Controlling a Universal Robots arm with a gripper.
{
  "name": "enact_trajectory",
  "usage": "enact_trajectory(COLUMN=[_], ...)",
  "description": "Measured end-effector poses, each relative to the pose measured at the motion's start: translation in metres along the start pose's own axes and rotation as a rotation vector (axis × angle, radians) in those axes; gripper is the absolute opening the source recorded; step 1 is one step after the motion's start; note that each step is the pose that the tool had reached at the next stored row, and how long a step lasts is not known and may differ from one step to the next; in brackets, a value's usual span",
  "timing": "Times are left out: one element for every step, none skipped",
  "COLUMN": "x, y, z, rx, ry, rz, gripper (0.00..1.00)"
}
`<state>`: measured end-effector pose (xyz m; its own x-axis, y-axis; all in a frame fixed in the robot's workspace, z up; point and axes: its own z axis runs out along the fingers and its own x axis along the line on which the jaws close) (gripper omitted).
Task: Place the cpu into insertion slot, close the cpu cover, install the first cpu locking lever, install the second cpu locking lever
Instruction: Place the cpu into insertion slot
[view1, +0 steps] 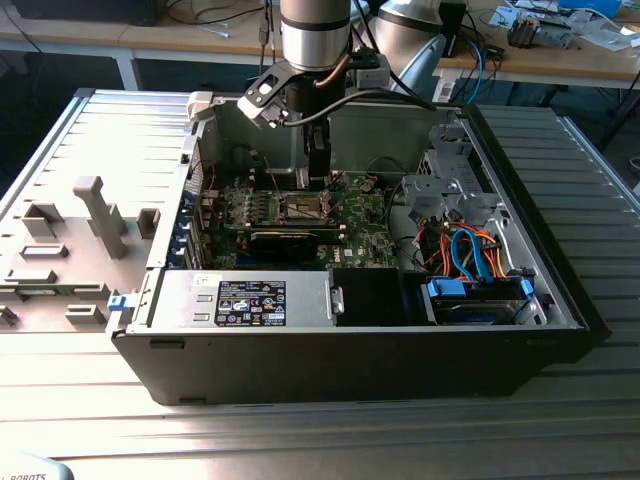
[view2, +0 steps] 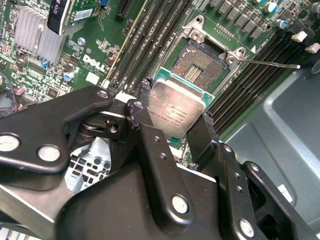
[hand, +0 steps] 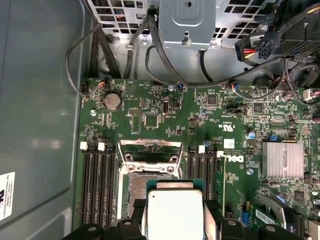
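Your hand (view2: 174, 114) grips the cpu (view2: 176, 102) by its edges, close above the insertion slot (view2: 199, 62); the cpu cover (hand: 152, 149) stands raised, leaving it free.

cpu (view2: 176, 111): silver-grey square top, green rim, hanging level just above the insertion slot (view2: 199, 62) (dark centre, nothing seated in it). cpu cover (hand: 152, 144) swung up, open. One locking lever (view2: 270, 63) unlatched, sticking out sideways.

Silver-grey cpu (view2: 177, 108), green circuit board (hand: 150, 102)
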<state>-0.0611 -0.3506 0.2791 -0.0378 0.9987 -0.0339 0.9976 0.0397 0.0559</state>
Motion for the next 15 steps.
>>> enact_trajectory(x=[0.0002,0.0003,0.0005,0.0008,0.0009,0.0011,0.0014,0.0015,0.0017,0.0018,0.002,0.0021,0.0022,0.0024,0.0025], y=[0.0,0.0,0.0,0.0,0.0,0.0,0.0,0.0,0.0,0.0,0.0,0.0,0.0,0.0,0.0], z=[0.0002,0.0005,0.0006,0.0008,0.0009,0.0009,0.001,0.0011,0.0012,0.0013,0.0014,0.0015,0.0016,0.0017,0.0018], rx=[0.0,0.0,0.0,0.0,0.0,0.0,0.0,-0.0001,0.0,0.0,0.0,0.0,0.0,0.0,0.0], ry=[0.0,0.0001,0.0,0.0,0.0,0.0,0.0,0.0,0.0,0.0,0.0,0.0,0.0001,0.0,0.0001], rz=[0.0,0.0,0.0,0.0,0.0,0.0,0.0,0.0,0.0,0.0,0.0,0.0,0.0,0.0,0.0], gripper=[0.54,0.54,0.54,0.54,0.54,0.54,0.54,0.54,0.54,0.54,0.54,0.54,0.54,0.54,0.54])
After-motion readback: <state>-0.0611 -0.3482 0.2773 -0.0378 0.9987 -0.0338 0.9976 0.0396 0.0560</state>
